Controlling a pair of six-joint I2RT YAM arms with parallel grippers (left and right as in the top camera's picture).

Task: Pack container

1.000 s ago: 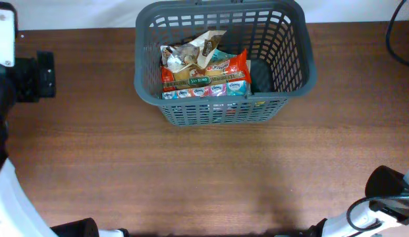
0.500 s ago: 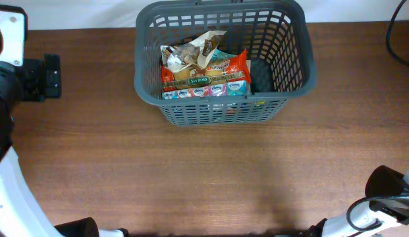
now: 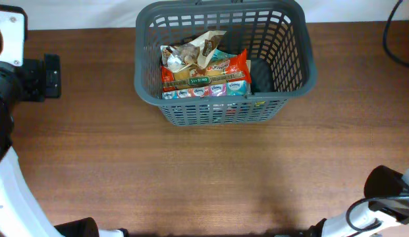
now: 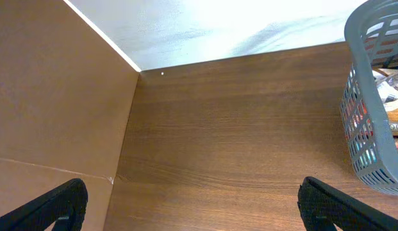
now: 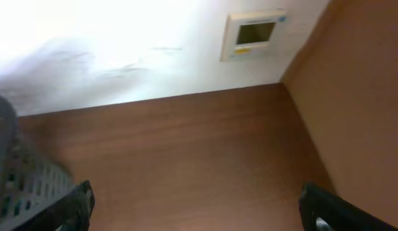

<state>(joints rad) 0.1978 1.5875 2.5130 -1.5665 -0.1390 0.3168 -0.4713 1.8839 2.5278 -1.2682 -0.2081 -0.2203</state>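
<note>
Grey slotted plastic makes up the container [image 3: 191,113], which stands upright at the far middle of the brown tabletop [image 3: 191,171] with its mouth facing straight up. Its long axis runs left to right across the overhead view, in line with the far edge of the tabletop. Several bright food packets [image 3: 204,79] lie heaped in its left and middle part, and something dark [image 3: 260,76] that I cannot identify sits at the right end.

I judge the container to be light and fairly stiff, though the lattice walls would probably flex under a squeeze. The thick rim looks like the soundest place to take hold, best at one of the short ends. The packets look soft, crinkly and slick, so they would likely shift if it were tipped.

Neither arm touches anything. The left pincer [image 4: 192,205] has its fingers spread wide apart and holds nothing, with the container's wall at the right edge of its view. The right pincer [image 5: 199,212] is likewise spread and holds nothing, well apart from the container.
</note>
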